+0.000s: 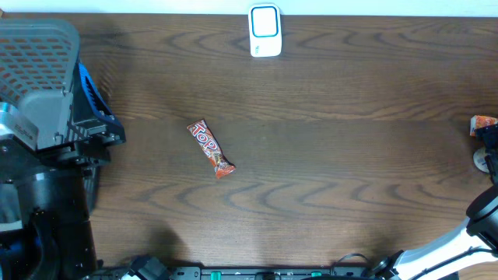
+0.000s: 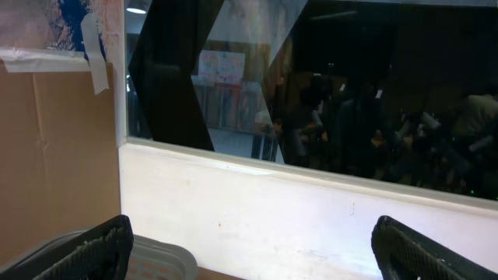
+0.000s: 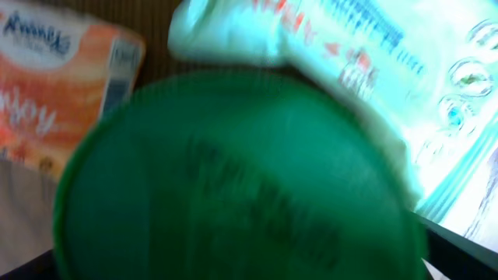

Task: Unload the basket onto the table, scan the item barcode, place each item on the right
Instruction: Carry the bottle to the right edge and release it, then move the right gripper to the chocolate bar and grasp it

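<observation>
Not far along, I'd say: the bar [image 1: 211,148] lies loose mid-table, well apart from the scanner [image 1: 264,31]. Left gripper [image 2: 253,243] gapes wide, empty. Right gripper [image 1: 490,158] hovers over a green lid [image 3: 233,179]; its jaws are wide open.

Your table [image 1: 350,109] from above:
You have the snack bar [image 1: 211,148] lying mid-table, the scanner [image 1: 264,31] behind it at the far edge, the basket [image 1: 39,47] far left.
</observation>
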Motion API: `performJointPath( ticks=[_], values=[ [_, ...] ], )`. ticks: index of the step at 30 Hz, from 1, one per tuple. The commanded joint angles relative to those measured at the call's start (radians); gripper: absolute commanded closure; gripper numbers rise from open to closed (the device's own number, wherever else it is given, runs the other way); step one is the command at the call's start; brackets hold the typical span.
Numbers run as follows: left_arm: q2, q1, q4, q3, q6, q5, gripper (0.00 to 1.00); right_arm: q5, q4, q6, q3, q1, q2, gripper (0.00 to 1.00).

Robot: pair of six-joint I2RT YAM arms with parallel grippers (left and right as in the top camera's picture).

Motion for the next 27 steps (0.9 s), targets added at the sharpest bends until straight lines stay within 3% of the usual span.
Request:
performJointPath(
  ticks=[1,7,12,18,23,27],
  values=[
    [-0.001,0.003,0.001,-0.002,0.013,-0.006,0.02,-0.079,-0.034,-0.04,0.06,0.008,-0.04,0.01],
    [-0.001,0.003,0.001,-0.002,0.013,-0.006,0.02,-0.164,-0.134,-0.04,0.152,0.092,-0.19,0.01],
    [-0.001,0.003,0.001,-0.002,0.013,-0.006,0.02,-0.305,-0.23,-0.008,0.168,0.262,-0.363,0.01],
    [-0.001,0.003,0.001,-0.002,0.013,-0.006,0.02,-0.303,-0.313,-0.009,0.166,0.648,-0.417,0.01],
    [-0.001,0.003,0.001,-0.002,0.013,-0.006,0.02,-0.157,-0.275,-0.028,0.129,1.006,-0.356,0.01],
    [-0.001,0.003,0.001,-0.002,0.013,-0.006,0.02,-0.146,-0.229,-0.076,0.126,1.228,-0.26,0.01]
  ],
)
